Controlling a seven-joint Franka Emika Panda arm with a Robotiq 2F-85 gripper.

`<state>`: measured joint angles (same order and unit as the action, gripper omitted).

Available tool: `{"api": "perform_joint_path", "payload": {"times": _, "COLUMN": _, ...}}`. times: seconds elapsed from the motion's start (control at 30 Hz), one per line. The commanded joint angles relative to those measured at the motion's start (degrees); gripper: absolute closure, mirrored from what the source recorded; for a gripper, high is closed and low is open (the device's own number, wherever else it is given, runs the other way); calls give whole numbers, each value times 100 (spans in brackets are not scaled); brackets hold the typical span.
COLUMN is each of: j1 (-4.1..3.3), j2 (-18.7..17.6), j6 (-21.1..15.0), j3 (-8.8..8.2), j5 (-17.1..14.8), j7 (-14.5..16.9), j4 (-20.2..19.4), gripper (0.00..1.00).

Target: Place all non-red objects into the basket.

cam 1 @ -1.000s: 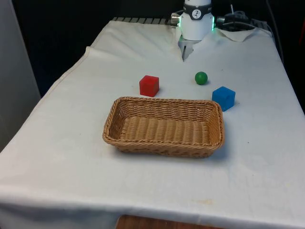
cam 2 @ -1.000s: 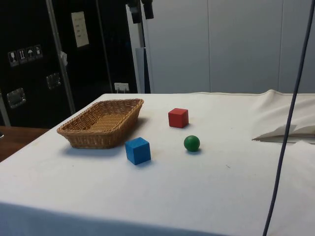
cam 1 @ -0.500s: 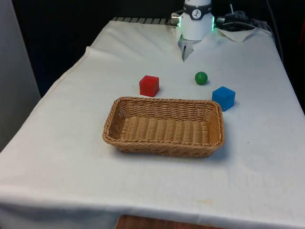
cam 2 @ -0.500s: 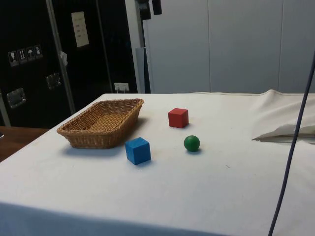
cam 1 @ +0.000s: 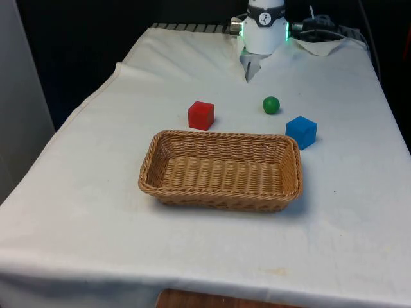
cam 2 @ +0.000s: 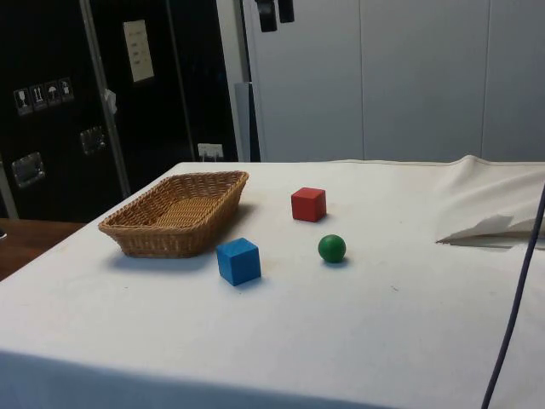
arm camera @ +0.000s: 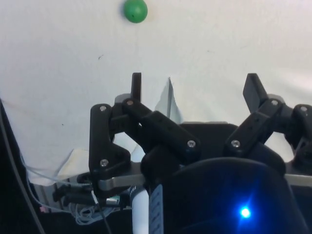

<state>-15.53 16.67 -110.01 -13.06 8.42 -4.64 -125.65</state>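
The white cloth-covered table (cam 1: 96, 192) carries everything here, its cloth lying smooth over most of the surface and rumpled into folds at the robot's end.

The rectangular woven wicker basket (cam 1: 221, 170) sits near the middle of the table with nothing inside it; its ribbed floor is bare in the front view, and the side view (cam 2: 174, 213) shows no object rising above its rim.

The black two-finger gripper (arm camera: 195, 90) hangs high above the table. In the wrist view its two fingers stand far apart, with a broad stretch of white cloth visible between them and nothing held. In the side view the fingertips (cam 2: 277, 13) show at the upper edge, well above all the objects.

The blue cube (cam 1: 301, 132) rests on the cloth just beside the basket's far corner on the front view's right, close to the rim but apart from it. In the side view (cam 2: 238, 261) it sits in front of the basket.

The red cube (cam 1: 201, 115) stands on the cloth beyond the basket's far rim, toward the front view's left, clear of the wicker (cam 2: 308, 204).

The small green ball (cam 1: 271, 105) lies on the cloth between the two cubes and a little farther from the basket than either (cam 2: 332, 248). The wrist view shows it on bare cloth (arm camera: 135, 10), well apart from the fingers.
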Motion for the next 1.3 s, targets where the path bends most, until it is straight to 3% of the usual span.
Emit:
{"api": "perform_joint_path", "payload": {"times": 0.0, "j1": 0, "j2": 40, "j6": -17, "j3": 6, "j5": 11, "j7": -11, "j4": -34, "gripper": 0}}
{"api": "perform_joint_path", "payload": {"times": 0.27, "j1": 6, "j2": 435, "j6": -281, "j3": 160, "j5": 189, "j7": -292, "j4": -510, "gripper": 0}}
{"api": "perform_joint_path", "payload": {"times": 0.3, "j1": 0, "j2": 384, "j6": -195, "j3": 126, "j5": 126, "j7": -212, "j4": -441, "gripper": 0}}
{"api": "perform_joint_path", "payload": {"times": 0.73, "j1": 11, "j2": 791, "j6": -802, "j3": 355, "j5": 229, "j7": -619, "j4": -1197, "gripper": 0}}
{"api": "perform_joint_path", "payload": {"times": 1.0, "j1": 11, "j2": 773, "j6": -1146, "j3": 401, "j5": 212, "j7": -733, "j4": -1570, "gripper": 0}}
{"api": "perform_joint_path", "payload": {"times": 1.27, "j1": -17, "j2": 653, "j6": -1444, "j3": 327, "j5": 86, "j7": -670, "j4": -1828, "gripper": 0}}
